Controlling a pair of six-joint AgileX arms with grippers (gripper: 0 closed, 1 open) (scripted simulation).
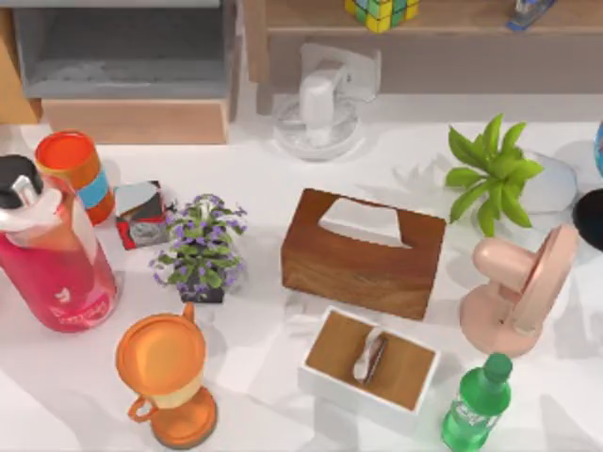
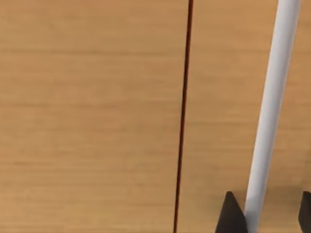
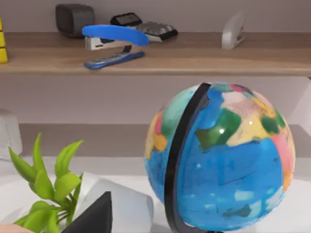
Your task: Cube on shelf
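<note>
The cube [image 1: 382,11], with yellow, green, red and blue tiles, rests on the light-brown shelf [image 1: 462,17] at the back of the table, right of centre. Its yellow edge [image 3: 2,46] also appears on the shelf plank [image 3: 194,58] in the right wrist view. My left gripper [image 2: 267,216] is open, its two dark fingertips [image 2: 228,213] apart in front of a close wooden face, with a white bar running between them. A dark part of my right gripper [image 3: 95,216] sits low beside the globe, facing the shelf from a distance.
A globe [image 3: 221,155] and green plant [image 1: 492,171] stand at the right, with a blue stapler [image 3: 114,42] on the shelf. The table also holds a wooden tissue box [image 1: 363,252], pink fan [image 1: 523,287], green bottle [image 1: 479,403], orange cup [image 1: 165,372], flower pot [image 1: 201,247] and pink bottle [image 1: 52,254].
</note>
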